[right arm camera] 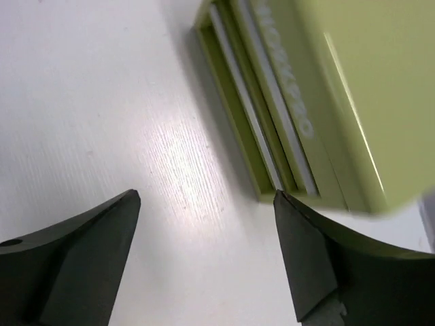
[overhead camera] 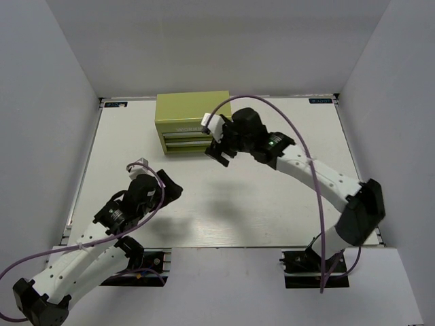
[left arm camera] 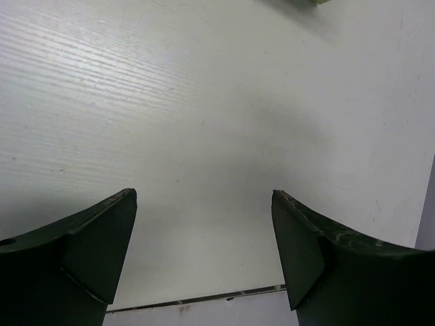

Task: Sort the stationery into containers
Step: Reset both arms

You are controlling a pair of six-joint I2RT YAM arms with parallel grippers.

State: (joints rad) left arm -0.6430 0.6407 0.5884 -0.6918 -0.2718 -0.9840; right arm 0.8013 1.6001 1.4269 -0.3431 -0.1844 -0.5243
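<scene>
The olive-green metal mini chest [overhead camera: 183, 117] stands at the back of the table, its front with faint lettering facing me and both drawers pushed in. It also shows in the right wrist view [right arm camera: 319, 88]. My right gripper [overhead camera: 219, 156] is open and empty, hovering just off the chest's front right corner; in its wrist view [right arm camera: 207, 197] only bare table lies between the fingers. My left gripper [overhead camera: 171, 189] is open and empty over the left middle of the table, also seen in its wrist view [left arm camera: 204, 193]. No pens or markers are in view.
The white table [overhead camera: 272, 204] is walled by white panels at the back and both sides. Purple cables [overhead camera: 299, 136] loop over both arms. The table's near edge [left arm camera: 204, 299] shows just past the left fingers.
</scene>
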